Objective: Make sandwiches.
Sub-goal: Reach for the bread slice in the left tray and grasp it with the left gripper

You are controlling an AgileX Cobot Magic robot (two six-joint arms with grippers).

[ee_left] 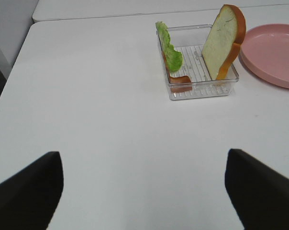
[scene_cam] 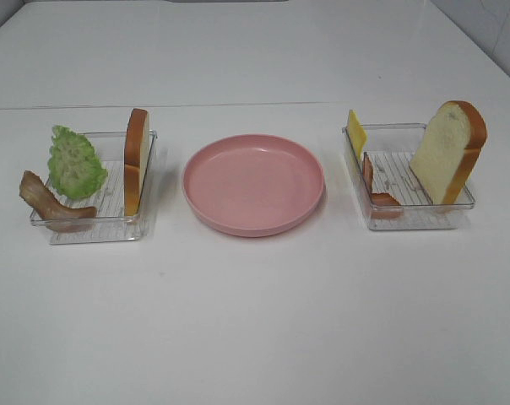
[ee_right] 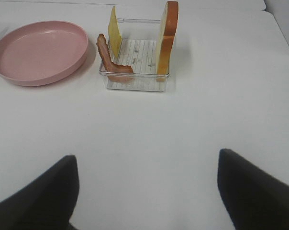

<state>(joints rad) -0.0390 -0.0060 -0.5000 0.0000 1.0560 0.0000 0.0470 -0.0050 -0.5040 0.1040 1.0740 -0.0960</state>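
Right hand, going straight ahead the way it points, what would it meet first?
Probably the clear tray, at its front wall beside the bacon strip; only bare table lies between. The right hand may tilt down onto the table first; depth is unclear.

On the white surface we see a round pink plate in the middle, with nothing on it, and a clear tray on each side. In the left tray a green lettuce leaf stands upright by the left wall, and a brown bacon strip sticks out over the front left corner. A bread slice stands on edge against the right wall. In the right tray we find a yellow cheese slice upright at the left wall and a second bacon strip in front of it. A second bread slice leans against the right wall.
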